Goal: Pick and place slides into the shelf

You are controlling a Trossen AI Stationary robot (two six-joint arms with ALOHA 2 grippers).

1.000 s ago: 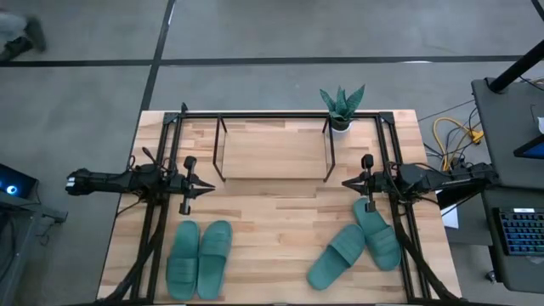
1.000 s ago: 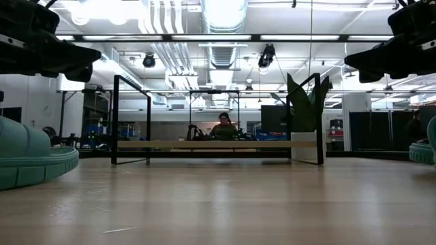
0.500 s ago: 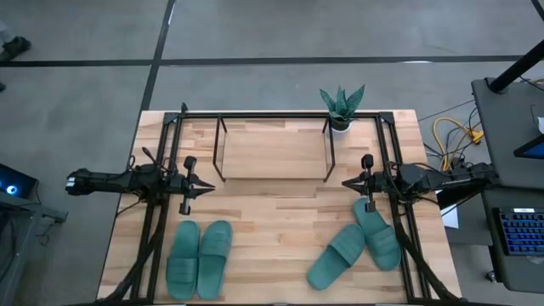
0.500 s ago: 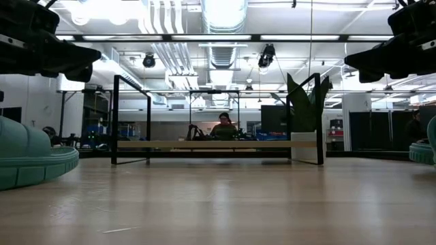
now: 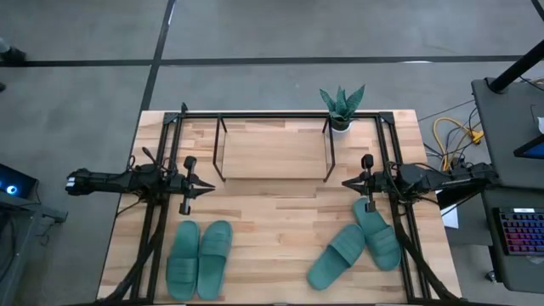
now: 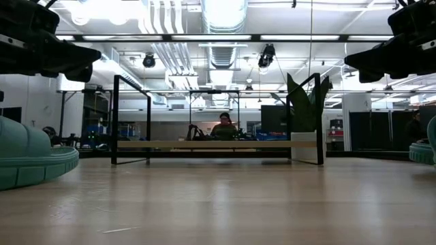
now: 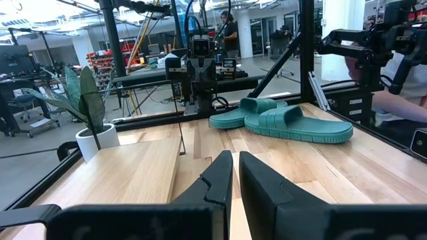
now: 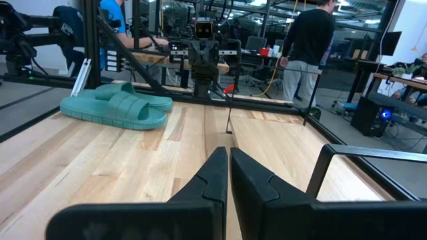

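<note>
Nothing is changing from a second ago: both arms are idling over mid-table, left gripper [image 5: 204, 186] and right gripper [image 5: 349, 183] with jaws closed on nothing. Slides [image 5: 199, 259] are lying near-left and near-right [image 5: 355, 246]; shelf [image 5: 274, 150] is sitting unfilled at the far edge.

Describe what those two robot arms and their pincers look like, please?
Both arms are dark, nearly black, slim and jointed, with thin black cables along them. The left gripper and the right gripper each end in two flat, tapering black fingers that narrow to a point, with a short black crossbar behind them. From above, no coloured markings show on them.
</note>
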